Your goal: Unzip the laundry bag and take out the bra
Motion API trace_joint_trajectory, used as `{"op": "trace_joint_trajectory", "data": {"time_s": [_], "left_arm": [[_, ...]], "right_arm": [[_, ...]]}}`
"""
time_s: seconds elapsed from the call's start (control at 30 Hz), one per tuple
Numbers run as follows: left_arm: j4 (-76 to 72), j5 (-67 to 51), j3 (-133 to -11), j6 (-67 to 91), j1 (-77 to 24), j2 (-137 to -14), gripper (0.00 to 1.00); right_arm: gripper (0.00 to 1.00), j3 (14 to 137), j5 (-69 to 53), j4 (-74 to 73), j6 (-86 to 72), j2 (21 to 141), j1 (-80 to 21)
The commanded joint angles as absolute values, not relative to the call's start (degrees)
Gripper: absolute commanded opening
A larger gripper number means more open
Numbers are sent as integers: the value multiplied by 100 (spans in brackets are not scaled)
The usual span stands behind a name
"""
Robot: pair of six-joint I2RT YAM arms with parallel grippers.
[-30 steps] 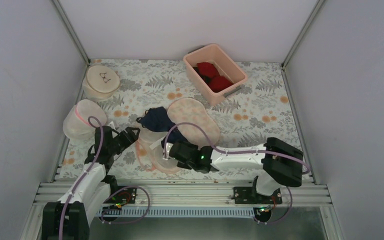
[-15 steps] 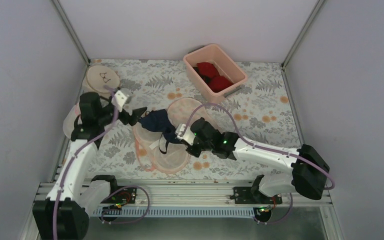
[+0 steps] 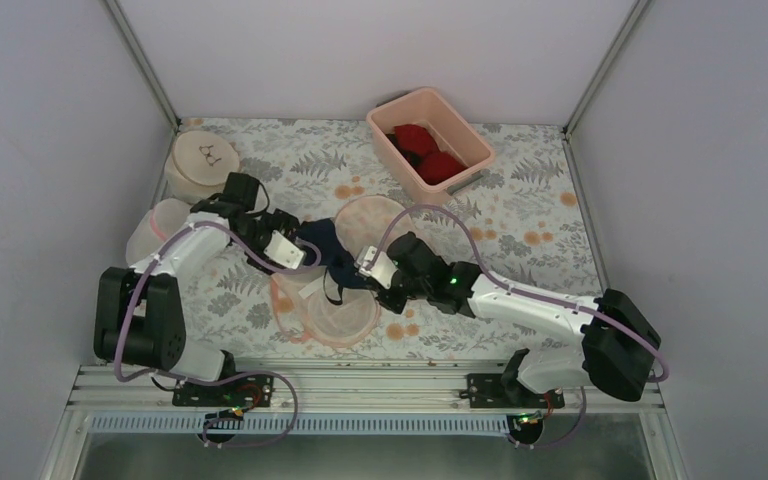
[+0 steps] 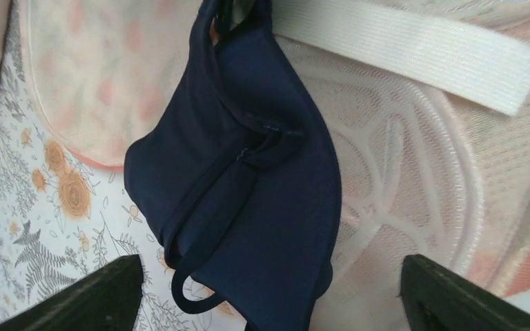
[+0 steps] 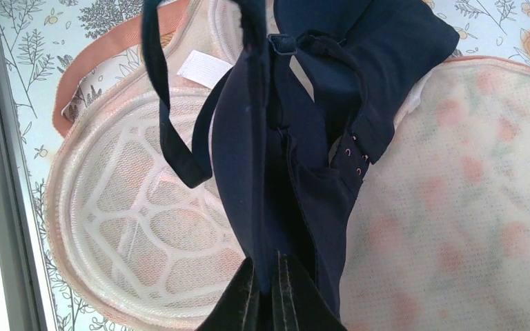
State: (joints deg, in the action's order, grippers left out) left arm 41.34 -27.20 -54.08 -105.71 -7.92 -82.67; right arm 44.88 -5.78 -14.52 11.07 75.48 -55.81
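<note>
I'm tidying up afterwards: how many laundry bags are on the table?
3: the opened flower-print laundry bag mid-table under the navy bra, a white mesh dome bag at the left edge, a round beige bag in the far-left corner. None looks hidden.

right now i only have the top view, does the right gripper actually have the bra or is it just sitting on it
observer: It has it. In the right wrist view the right gripper is shut on a fold of the bra.
operator: ok and the left one
observer: In the left wrist view the left gripper is wide open, with one finger on each side of the bra. Neither finger is gripping it.
operator: is it out of the bag yet
observer: I can't say it's clear. In the right wrist view a strap loop hangs over the opened laundry bag, above its mesh cup. I can't tell whether it touches.
</note>
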Motion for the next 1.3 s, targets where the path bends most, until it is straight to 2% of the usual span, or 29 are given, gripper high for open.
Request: {"op": "trace_joint_trajectory", "data": {"time_s": [0.0,0.17,0.27,0.47,0.63,0.87,1.03,1.2,1.27], "left_arm": [[3612,-2374,-5316,-11301,-991,-8459,88],[2716,-2349,-5227,-11003,-1022,-8725,67],[2797,-2376,-5209,-11036,-1087,-8791,64],[3554,-2584,-5325,-10772,-1328,-8834,64],[2894,-2038,-4959,-10724,-1337,-8893,64],[3099,-1864,-4874,-11287,-1338,-8961,64],[3821,-1880,-5026,-11509,-1342,-8877,72],[4480,-1787,-5260,-11734,-1319,-8874,84],[4456,-1880,-5329,-11633,-1319,-8869,85]], "right_arm": [[4,4378,-788,-1220,1160,7434,-5441],[4,4325,-859,-1204,1170,7383,-5325],[4,4323,-831,-1205,1145,7407,-5295],[4,4325,-824,-1179,1143,7605,-5295],[4,4376,-878,-1232,1151,7689,-5280],[4,4489,-769,-1308,1165,7908,-5274],[4,4682,-847,-1431,1168,8155,-5350],[4,4654,-778,-1387,1169,8071,-5352],[4,4638,-754,-1406,1169,7997,-5351]]}}
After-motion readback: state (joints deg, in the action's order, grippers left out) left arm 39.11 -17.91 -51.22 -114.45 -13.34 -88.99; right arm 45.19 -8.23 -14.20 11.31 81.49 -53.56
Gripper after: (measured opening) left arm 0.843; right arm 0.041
